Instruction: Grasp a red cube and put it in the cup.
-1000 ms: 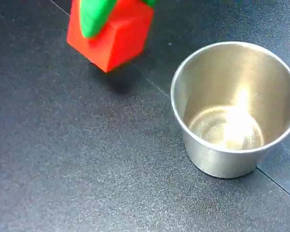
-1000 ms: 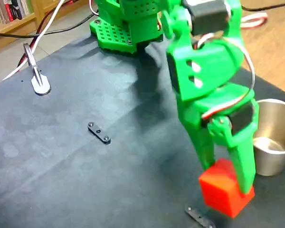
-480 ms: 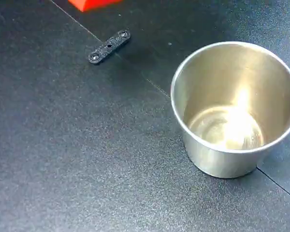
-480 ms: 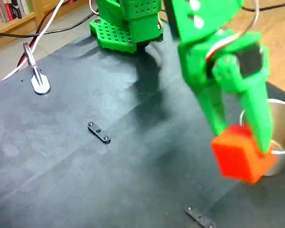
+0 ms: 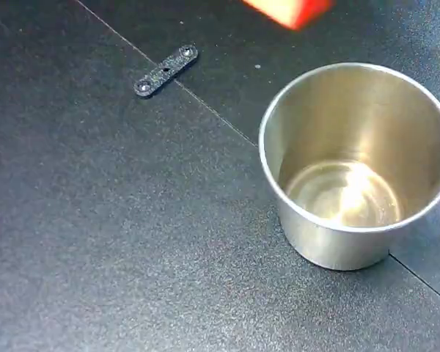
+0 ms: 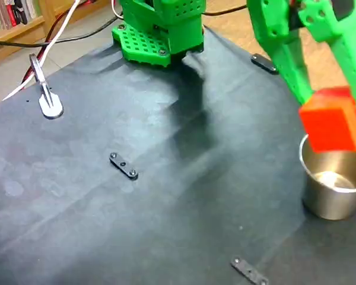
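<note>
Fixed views: green fingers [image 6: 335, 119] clamped on red cube [image 6: 334, 126], raised above cup [image 6: 331, 196]. Cup upright on dark desk [image 6: 107, 208].

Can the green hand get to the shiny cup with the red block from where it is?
Probably yes. The hand holds the red cube in the air just above the cup, whose open top has nothing over it, and the inside looks empty. Nothing stands between them.
</note>
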### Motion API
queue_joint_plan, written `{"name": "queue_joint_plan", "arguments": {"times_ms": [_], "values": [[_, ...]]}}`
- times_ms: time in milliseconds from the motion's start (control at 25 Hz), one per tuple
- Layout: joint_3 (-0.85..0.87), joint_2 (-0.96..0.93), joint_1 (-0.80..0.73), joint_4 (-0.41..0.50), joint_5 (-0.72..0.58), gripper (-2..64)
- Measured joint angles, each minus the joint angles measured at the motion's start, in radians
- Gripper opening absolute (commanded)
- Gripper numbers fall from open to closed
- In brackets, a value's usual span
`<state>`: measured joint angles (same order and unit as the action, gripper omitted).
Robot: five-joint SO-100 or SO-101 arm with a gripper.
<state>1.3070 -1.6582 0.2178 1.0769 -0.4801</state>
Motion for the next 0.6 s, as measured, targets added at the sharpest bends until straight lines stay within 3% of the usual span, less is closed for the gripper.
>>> {"name": "queue_joint_plan", "arguments": {"times_ms": [200, 600], "values": [[0.123, -0.077, -0.057, 0.000, 0.000, 1.3], [0.152, -0.078, -0.091, -0.002, 0.000, 1.4]]}}
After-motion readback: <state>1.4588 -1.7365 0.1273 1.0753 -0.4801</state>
